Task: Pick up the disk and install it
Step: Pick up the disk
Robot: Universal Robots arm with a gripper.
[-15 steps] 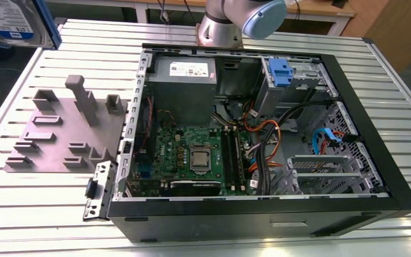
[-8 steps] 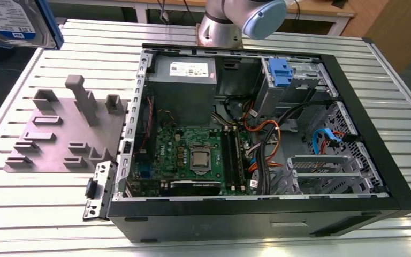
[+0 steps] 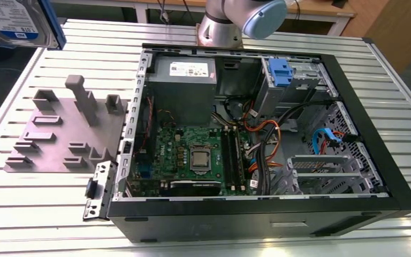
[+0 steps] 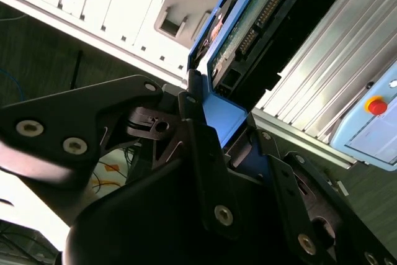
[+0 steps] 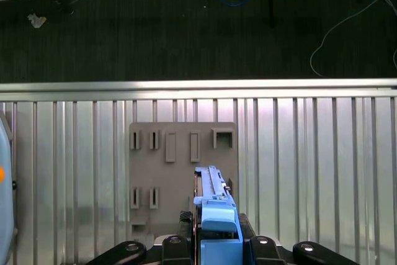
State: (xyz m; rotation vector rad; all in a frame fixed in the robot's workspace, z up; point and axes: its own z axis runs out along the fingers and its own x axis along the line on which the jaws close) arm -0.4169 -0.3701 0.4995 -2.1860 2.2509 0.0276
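While the disk [image 3: 16,22] hangs in the air: the step in hand is, as I judge, the carry between pick-up and installing; the disk is off the table [image 3: 20,214] and not yet in the computer case [image 3: 227,219].
Gripper [image 4: 214,113]: it is closed on the disk. In both wrist views its black fingers sit on either side of the blue rail [image 5: 217,215].
Disk position: it is at the exterior view's upper left, well apart from the case. The first wrist view looks along its edge onto the grey fixture plate [image 5: 180,172].
Drive bay [image 3: 298,80]: it stands at the near corner of the case, on the exterior view's right.
What installing calls for: in my judgement, the arm [image 3: 241,19] must bring the disk across the open case and line its rails up with the bay. It must also keep clear of the loose cables [image 3: 269,134].
Cut off: the frame edge crops the disk in the exterior view.
Hidden: the first wrist view shows the disk edge-on and the second shows its circuit-board side, so its label face is turned away. The linkages cover the place where the pads touch it.
Hard to make out: I cannot tell whether the bay slot is free.
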